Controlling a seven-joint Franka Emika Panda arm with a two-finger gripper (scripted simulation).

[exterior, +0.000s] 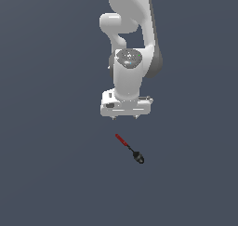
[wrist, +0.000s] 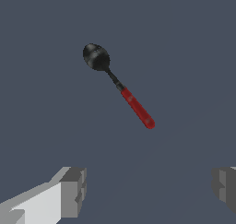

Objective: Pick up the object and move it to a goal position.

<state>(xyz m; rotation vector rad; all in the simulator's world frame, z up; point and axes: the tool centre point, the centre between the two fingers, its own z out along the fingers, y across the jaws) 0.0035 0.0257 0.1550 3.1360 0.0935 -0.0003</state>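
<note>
- Fingertips (wrist: 73, 191) of the hand (wrist: 147, 191) frame the wrist view, set wide apart with nothing between them; the hand is empty.
- On the worktop (exterior: 46, 174) lies the object (exterior: 129, 149), a small spoon-like tool with a red handle (exterior: 121, 140), a thin dark shaft and a black rounded head (exterior: 139, 157). No edge or corner of the worktop shows in either view, so I cannot place it by them; it lies flat on open surface, nearer the exterior camera than the hand (exterior: 124, 117) and apart from it.
- My reading: the step in hand is the approach, with the grasp not yet begun.
- To do it well, centre the hand over the red handle (wrist: 137, 109) rather than the head (wrist: 96, 57), since the handle looks straighter to pinch.
- Turn the wrist so the fingers close across the handle, not along it.
- Descend low before closing; the tool is thin and a high pinch would likely miss it.
- No goal marker is visible.
</note>
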